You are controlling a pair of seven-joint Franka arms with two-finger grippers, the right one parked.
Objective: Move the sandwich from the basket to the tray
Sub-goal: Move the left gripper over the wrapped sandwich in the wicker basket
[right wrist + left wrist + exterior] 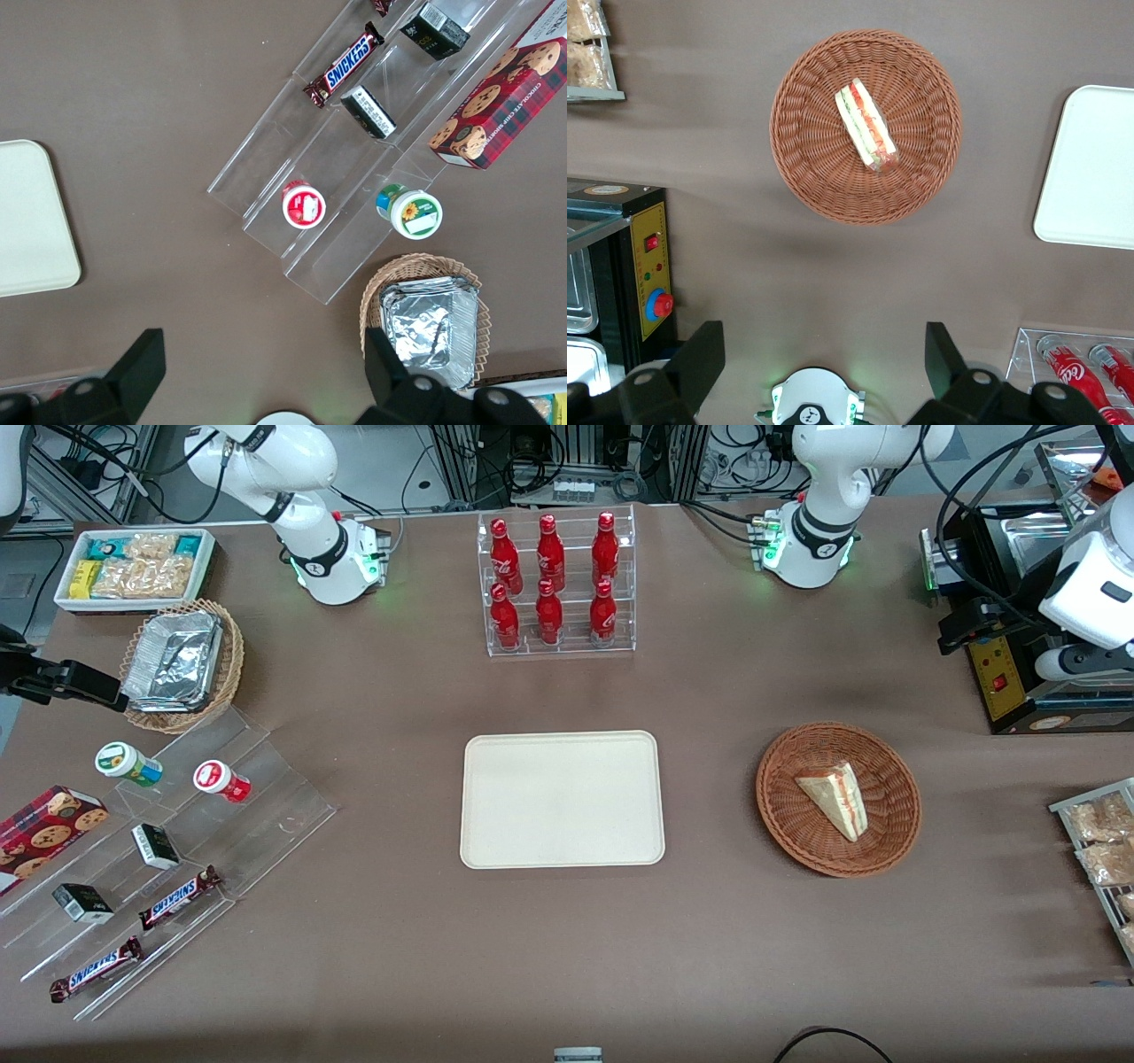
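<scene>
Opening step, nothing yet grasped: the wedge sandwich (834,798) lies in the reddish-brown wicker basket (782,822) at right of centre, the cream tray (562,850) bare mid-frame; the left gripper (819,347), fingers spread wide and empty, hangs high above and must descend onto the sandwich.

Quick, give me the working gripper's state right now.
Gripper: open and empty, held high above the table, with the sandwich lying untouched in the basket below it.
</scene>
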